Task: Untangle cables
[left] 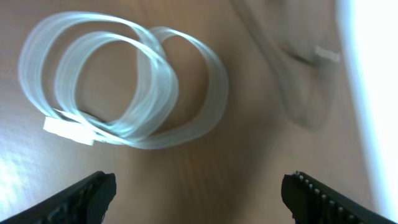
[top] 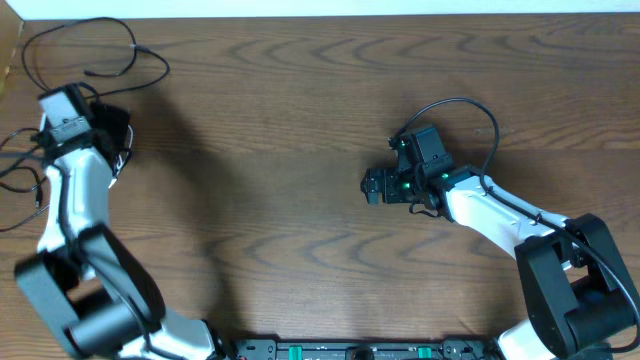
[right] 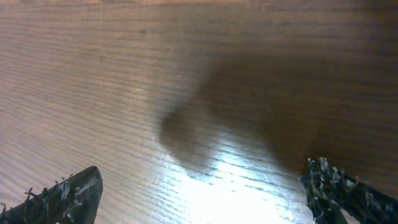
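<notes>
A white cable (left: 134, 87) lies in loose coiled loops on the wooden table, in the left wrist view, with its white plug (left: 65, 127) at the left. My left gripper (left: 199, 199) is open and empty, hovering just short of the coil. A blurred thin dark cord (left: 298, 81) lies to the right of it. In the overhead view a black cable (top: 95, 50) loops at the far left corner, and another black cable (top: 20, 175) lies at the left edge. My left gripper (top: 112, 130) sits between them. My right gripper (top: 375, 186) (right: 202, 193) is open and empty over bare wood.
The table's far edge (top: 320, 14) meets a pale wall. The left table edge (top: 4, 60) is close to the left arm. The right arm's own thick black wire (top: 460, 105) arcs above its wrist.
</notes>
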